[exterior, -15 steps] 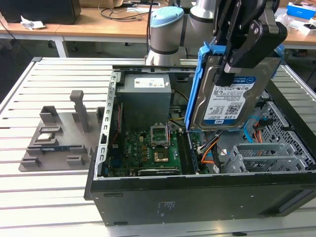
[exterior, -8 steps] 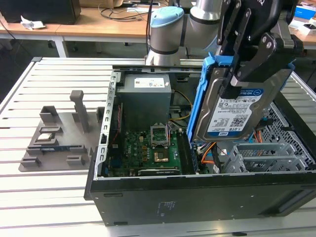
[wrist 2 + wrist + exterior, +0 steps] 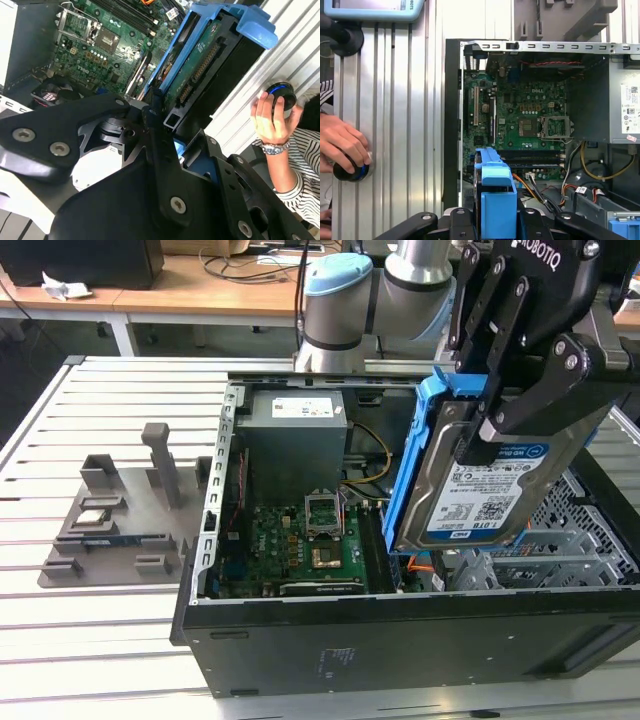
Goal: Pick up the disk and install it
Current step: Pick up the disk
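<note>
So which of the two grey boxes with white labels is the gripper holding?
The disk, the flat one in the blue carrier, gripped on edge above the open case. The bigger power-supply box sits inside the case, untouched.

The scene is lit evenly by diffuse light from above. In the exterior view, the slatted table (image 3: 110,640) is rendered bright, while the interior of the computer case (image 3: 350,650) is held in moderate shade. Soft shadows are cast beside the grey fixture (image 3: 110,520). A pale sheen is seen on the label of the disk (image 3: 480,490). In the second wrist view, the table slats are overexposed to near white, and the black gripper (image 3: 170,127) is rendered dark with little surface detail.
</note>
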`<state>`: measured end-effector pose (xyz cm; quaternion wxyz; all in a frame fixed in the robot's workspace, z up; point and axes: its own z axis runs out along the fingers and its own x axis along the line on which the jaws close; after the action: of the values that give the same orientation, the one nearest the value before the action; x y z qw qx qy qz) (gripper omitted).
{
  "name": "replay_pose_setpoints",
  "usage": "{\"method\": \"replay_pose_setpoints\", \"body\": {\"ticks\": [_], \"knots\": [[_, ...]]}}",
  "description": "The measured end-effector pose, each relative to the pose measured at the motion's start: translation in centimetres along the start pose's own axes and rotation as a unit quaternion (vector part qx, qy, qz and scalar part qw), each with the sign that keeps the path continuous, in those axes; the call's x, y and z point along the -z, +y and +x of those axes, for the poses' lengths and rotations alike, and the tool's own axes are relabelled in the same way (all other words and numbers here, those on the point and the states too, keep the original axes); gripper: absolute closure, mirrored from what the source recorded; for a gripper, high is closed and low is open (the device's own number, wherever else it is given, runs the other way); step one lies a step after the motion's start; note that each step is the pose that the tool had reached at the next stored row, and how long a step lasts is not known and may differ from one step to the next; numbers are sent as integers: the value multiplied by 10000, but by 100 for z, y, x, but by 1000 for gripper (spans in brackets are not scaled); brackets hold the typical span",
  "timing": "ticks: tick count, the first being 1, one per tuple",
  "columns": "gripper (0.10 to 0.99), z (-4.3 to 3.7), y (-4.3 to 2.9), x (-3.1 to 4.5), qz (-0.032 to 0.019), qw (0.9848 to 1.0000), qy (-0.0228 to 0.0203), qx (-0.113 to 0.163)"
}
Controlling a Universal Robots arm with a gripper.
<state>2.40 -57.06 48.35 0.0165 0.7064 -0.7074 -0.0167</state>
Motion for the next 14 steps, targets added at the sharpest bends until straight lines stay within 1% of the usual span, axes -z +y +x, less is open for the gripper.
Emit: {"method": "replay_pose_setpoints", "body": {"ticks": [2,8,10,11,14], "knots": [[722,17,0,-1,0,10000,0,0],[722,18,-2,0,0,10000,1,1],[722,18,-19,0,0,10000,0,1],[722,16,-53,2,0,10000,1,1],[722,-4,-228,10,-3,10000,3,1]]}}
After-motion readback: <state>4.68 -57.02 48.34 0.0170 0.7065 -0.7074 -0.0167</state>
